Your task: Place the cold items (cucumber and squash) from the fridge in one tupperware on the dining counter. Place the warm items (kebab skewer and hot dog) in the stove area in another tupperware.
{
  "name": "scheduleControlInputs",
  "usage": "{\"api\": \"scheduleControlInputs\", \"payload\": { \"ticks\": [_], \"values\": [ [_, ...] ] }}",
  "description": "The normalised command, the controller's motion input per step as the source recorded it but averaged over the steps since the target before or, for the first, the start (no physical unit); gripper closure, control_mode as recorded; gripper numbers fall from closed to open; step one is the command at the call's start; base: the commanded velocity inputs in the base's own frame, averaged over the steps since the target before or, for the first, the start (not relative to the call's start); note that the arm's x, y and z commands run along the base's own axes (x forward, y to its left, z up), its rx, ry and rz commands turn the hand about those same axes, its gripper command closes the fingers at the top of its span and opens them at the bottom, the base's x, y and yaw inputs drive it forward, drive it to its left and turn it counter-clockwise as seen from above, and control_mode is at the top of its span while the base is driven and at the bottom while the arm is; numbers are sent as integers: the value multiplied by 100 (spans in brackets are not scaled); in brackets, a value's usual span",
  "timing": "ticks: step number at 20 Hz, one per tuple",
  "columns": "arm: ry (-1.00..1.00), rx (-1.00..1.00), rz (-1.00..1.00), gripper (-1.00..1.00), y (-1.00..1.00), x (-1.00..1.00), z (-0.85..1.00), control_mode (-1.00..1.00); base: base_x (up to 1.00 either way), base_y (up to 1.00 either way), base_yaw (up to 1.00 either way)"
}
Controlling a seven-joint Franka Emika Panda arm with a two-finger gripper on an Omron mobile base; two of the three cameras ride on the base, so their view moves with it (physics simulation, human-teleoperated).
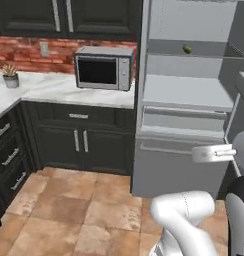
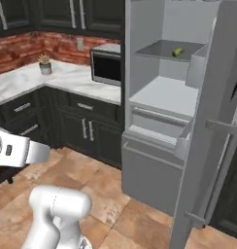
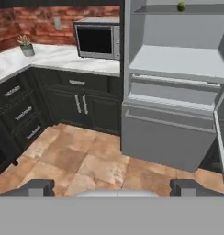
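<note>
At the far left a small potted plant (image 1: 10,76) stood on the marble bench (image 1: 54,87), against the brick wall. To its right a microwave (image 1: 104,67) sat on the same bench, just beside the fridge (image 1: 186,100). The fridge stood open, its door (image 2: 212,126) swung out to the right, and a small green item, seemingly the cucumber (image 2: 177,51), lay on the upper shelf. The tool (image 3: 116,187) hung over the tiled floor (image 3: 86,160), well short of the fridge, fingers spread wide and holding nothing.

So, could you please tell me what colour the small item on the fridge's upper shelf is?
Green; the small rounded item shows best in the right base view.
</note>
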Motion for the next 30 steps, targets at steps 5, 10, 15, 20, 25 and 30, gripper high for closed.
{"api": "scheduleControlInputs", "payload": {
  "ticks": [5,10,15,20,25,30],
  "values": [
    [0,0,0,-100,0,0,0,100,55,7,-63],
    [0,0,0,-100,0,0,0,100,77,4,-47],
    [0,0,0,-100,0,0,0,100,32,1,-6],
    [0,0,0,-100,0,0,0,100,75,7,-8],
    [0,0,0,-100,0,0,0,100,65,0,-1],
    [0,0,0,-100,0,0,0,100,69,0,0]
  ]
}}
